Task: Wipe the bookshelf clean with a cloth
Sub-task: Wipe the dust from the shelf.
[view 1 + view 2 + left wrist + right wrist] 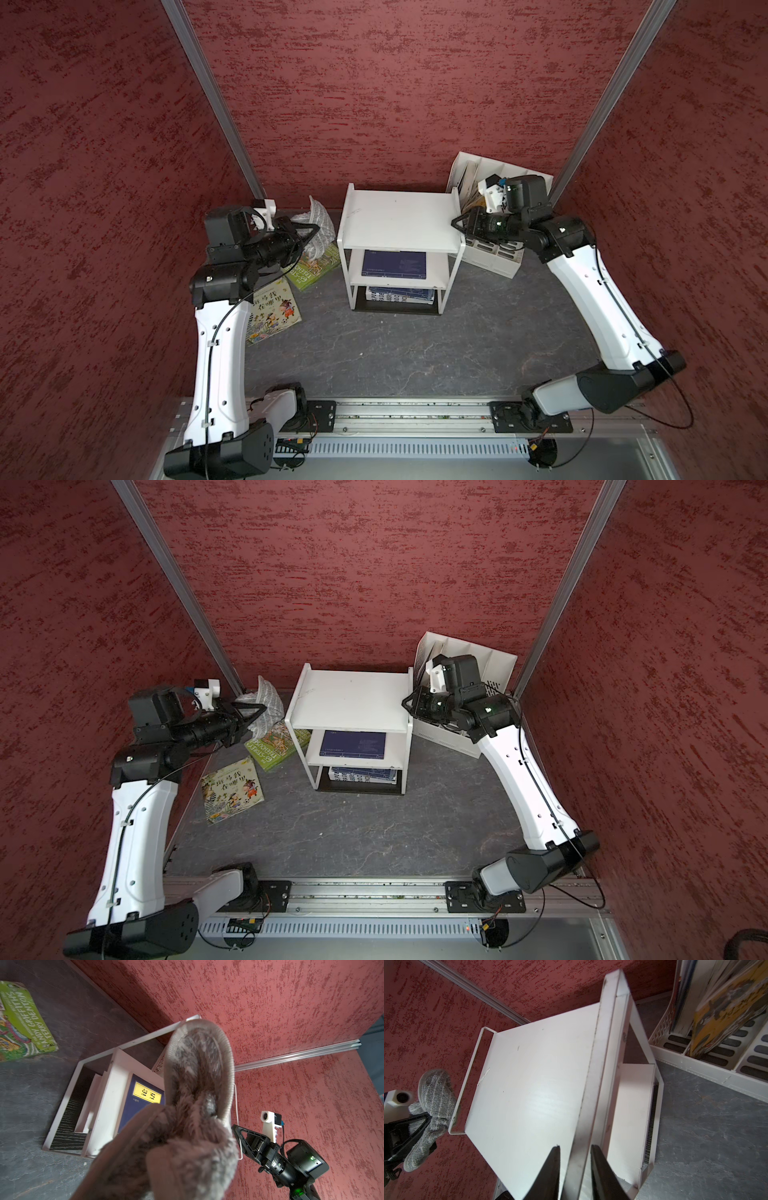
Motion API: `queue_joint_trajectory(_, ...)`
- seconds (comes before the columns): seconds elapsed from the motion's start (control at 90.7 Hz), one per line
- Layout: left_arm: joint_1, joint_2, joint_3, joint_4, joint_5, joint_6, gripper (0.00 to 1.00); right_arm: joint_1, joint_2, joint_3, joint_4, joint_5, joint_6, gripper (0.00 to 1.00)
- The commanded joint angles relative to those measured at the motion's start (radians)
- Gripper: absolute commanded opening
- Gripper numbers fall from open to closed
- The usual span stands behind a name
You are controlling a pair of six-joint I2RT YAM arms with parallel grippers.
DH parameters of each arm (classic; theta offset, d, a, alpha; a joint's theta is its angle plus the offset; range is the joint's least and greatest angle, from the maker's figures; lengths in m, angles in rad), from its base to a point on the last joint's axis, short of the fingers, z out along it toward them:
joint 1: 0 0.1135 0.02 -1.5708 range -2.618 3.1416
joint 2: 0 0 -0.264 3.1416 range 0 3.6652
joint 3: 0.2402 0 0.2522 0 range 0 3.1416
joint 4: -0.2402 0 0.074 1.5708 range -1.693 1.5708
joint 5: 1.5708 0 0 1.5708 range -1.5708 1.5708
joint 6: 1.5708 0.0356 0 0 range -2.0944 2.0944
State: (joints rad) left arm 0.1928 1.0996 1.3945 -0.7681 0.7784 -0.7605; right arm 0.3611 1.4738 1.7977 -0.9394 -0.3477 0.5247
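Note:
The white three-tier bookshelf (pixel 399 220) (pixel 349 696) stands at the back middle of the table. The grey striped cloth (pixel 316 220) (pixel 266 700) hangs bunched just off the shelf's left side. My left gripper (pixel 318 227) (pixel 261 711) is shut on it. In the left wrist view the cloth (pixel 197 1084) fills the centre and hides the jaws. My right gripper (pixel 455 222) (pixel 575 1146) is at the top tier's right edge, one finger on each side of the raised side rim (pixel 600 1064), closed on it. The right wrist view shows the cloth (pixel 433 1095) beyond the far rail.
A green book (pixel 316 270) (pixel 20 1022) and a picture book (pixel 274 316) lie left of the shelf. A blue book (pixel 395 264) lies on the middle tier, more books (pixel 399 294) on the lowest. A white slotted file holder (pixel 469 654) (pixel 695 1064) with magazines stands right behind my right arm.

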Motion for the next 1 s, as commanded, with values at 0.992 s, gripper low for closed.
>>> queue_joint_trajectory(0.992, -0.148, 0.906, -0.102, 0.74, -0.017, 0.504, 0.0, -0.002, -0.003, -0.02, -0.048, 0.03, -0.043, 0.3)
